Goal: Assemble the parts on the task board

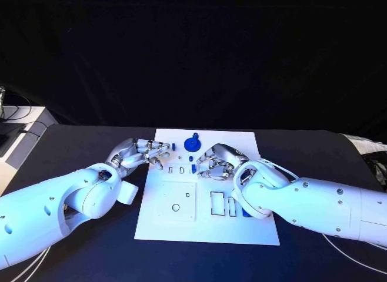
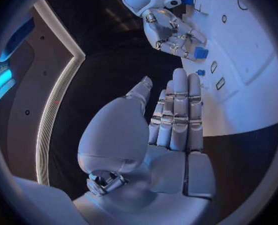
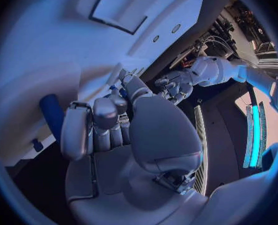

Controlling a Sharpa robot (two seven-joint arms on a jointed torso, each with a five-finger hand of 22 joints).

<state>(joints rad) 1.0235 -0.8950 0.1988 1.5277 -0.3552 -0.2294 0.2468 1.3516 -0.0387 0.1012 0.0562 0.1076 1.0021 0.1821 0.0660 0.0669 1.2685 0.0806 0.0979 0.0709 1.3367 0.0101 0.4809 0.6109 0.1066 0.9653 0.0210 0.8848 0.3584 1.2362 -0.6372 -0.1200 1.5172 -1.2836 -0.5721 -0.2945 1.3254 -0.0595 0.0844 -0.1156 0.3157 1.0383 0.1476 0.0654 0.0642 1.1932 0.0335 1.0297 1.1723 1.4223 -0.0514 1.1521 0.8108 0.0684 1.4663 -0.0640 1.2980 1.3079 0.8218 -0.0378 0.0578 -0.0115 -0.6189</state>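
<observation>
The white task board [image 1: 206, 226] lies in the middle of the black table. At its far end, my right hand [image 1: 219, 161] hovers with its fingers curled in, and it pinches a small blue part [image 2: 200, 52] at its fingertips. My left hand [image 1: 141, 154] hangs over the board's far left edge, fingers [image 2: 176, 110] held straight and side by side with nothing in them. A round blue part [image 1: 192, 143] sits on the board beyond both hands. Another tiny blue part [image 2: 200, 72] stands by the small slots. A blue cylinder [image 3: 51, 115] lies on the board beside my right palm.
The board has a square raised plate [image 1: 176, 201] with holes on its left half and rectangular slots [image 1: 217, 202] to the right. Blue parts [image 1: 237, 209] lie by those slots under my right forearm. Black table surrounds the board; cables and a pale box [image 1: 7, 144] sit far left.
</observation>
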